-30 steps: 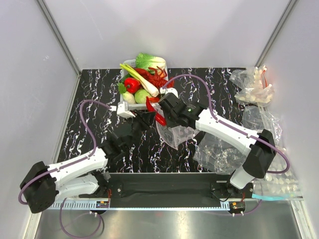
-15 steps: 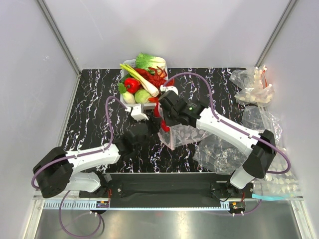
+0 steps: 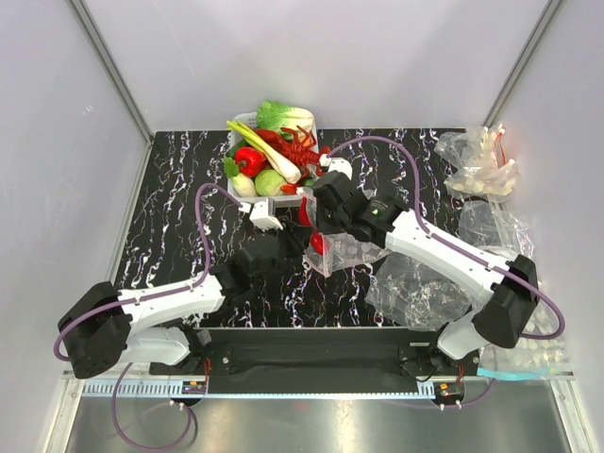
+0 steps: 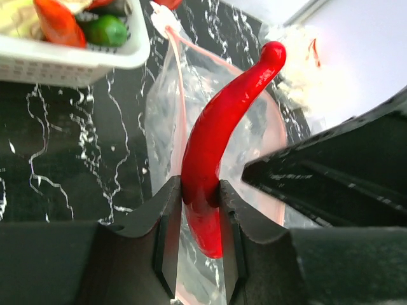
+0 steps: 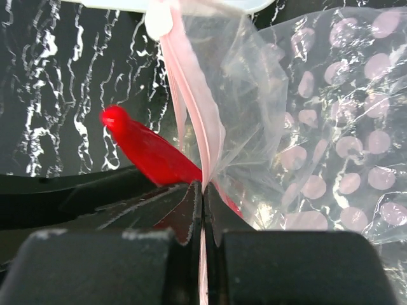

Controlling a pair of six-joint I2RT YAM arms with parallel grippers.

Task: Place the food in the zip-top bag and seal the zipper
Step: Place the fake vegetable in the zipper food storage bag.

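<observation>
So: right tool pinches zipper to prop bag open; left tool grips chili mid-frame, over the mouth.

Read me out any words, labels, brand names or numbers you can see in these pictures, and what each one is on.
No text can be read.
The zip-top bag carries only pale dots, no lettering.
The white basket and the red chili are plain.
The pale strip along the table's near edge bears fine marks, too small to read.
</observation>
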